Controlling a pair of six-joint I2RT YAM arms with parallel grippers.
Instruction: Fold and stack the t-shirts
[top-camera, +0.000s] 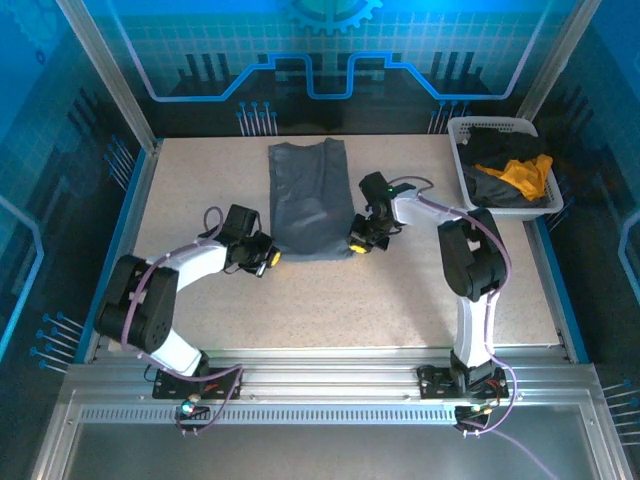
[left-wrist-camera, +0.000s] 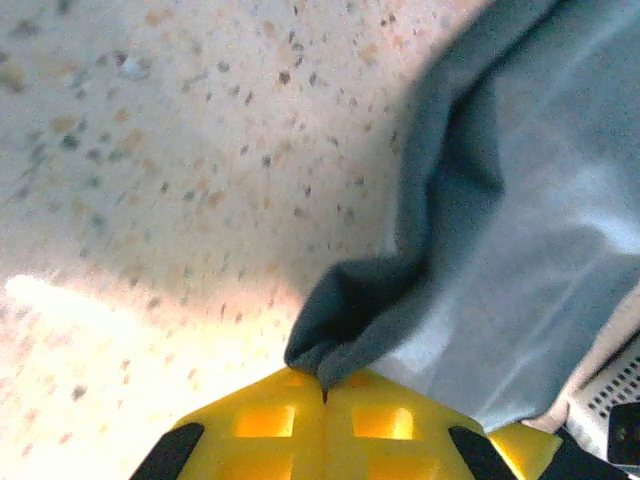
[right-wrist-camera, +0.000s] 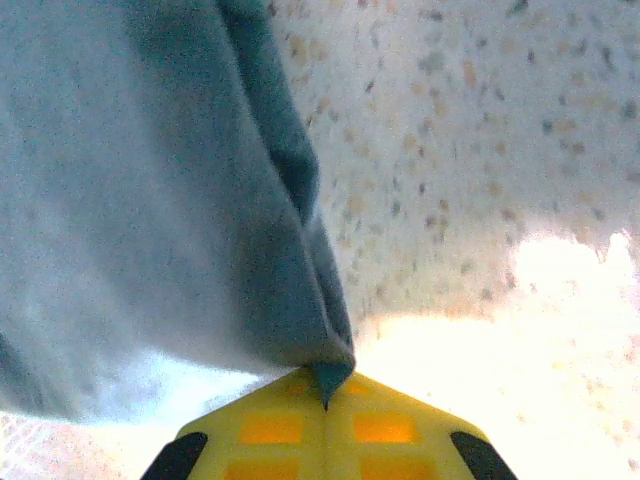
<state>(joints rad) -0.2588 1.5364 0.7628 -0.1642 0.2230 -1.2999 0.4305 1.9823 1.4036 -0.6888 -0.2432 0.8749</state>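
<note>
Since the left pincer (left-wrist-camera: 325, 388) and right pincer (right-wrist-camera: 325, 392) each pinch a near corner of the slate-grey cloth t-shirt (top-camera: 310, 195), which lies as a long strip on the middle of the speckled tabletop (top-camera: 400, 300), both should move together, keep the hem taut and level, and draw it evenly toward the near edge of the table, sliding the whole shirt along.
</note>
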